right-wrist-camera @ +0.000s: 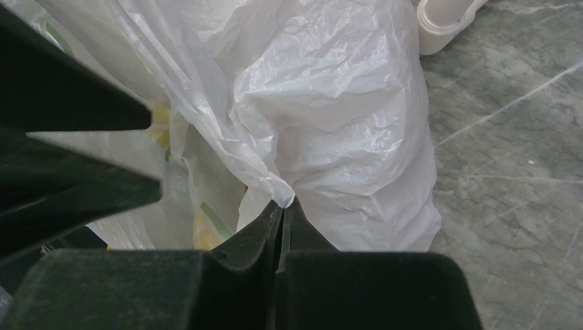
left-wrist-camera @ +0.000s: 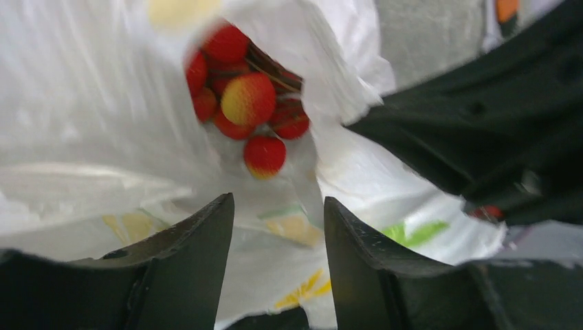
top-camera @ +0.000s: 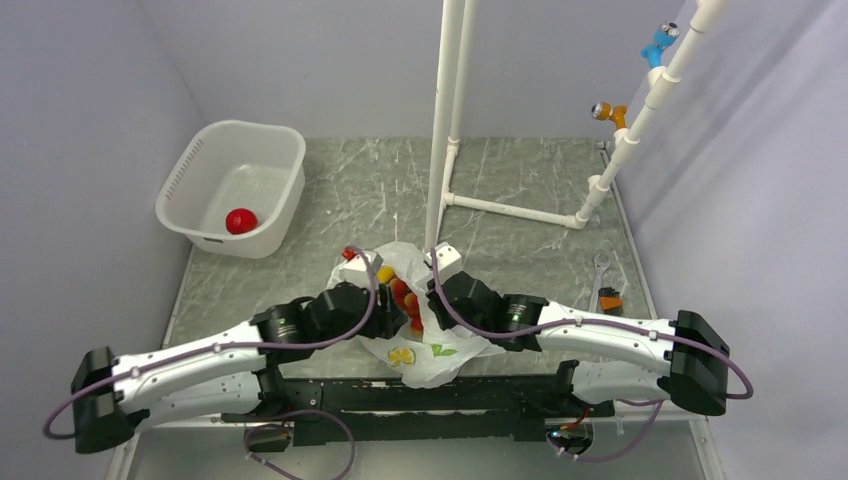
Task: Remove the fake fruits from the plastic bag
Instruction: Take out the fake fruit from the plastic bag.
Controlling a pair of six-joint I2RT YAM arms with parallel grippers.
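1. Nearest us, both black-and-white arms reach in from the table's near edge and meet at the plastic bag [top-camera: 428, 365]. It lies crumpled on the grey marbled table [top-camera: 520, 170] between them, printed citrus slices and green leaves facing up on its near side
2. Left gripper [left-wrist-camera: 278, 234] - fingers partway apart with a clear gap between them, pointed at the bag's open mouth. Bag film shows in that gap, and I can't tell whether either finger touches it
3. Right gripper [right-wrist-camera: 283, 206] - fingers pressed together on a fold of the bag's thin white film, pinched right at the tips, over on the bag's right side
4. Just past the left fingers, inside the open mouth, there's the cluster of small red balls [left-wrist-camera: 247, 103]. Some are blushing yellow, on dark stems, resting against the bag's inner wall
5. Farther back and off to the left, well apart from the bag, sits the white perforated tub [top-camera: 190, 170], with the larger red round fruit [top-camera: 240, 220] on its floor
6. Behind the bag a white PVC pipe frame [top-camera: 446, 110] stands upright, and its foot runs right along the table to a slanted pipe
7. Farthest of all, high on that slanted pipe, are an orange clip [top-camera: 608, 112] and, above it, a blue clip [top-camera: 657, 45]
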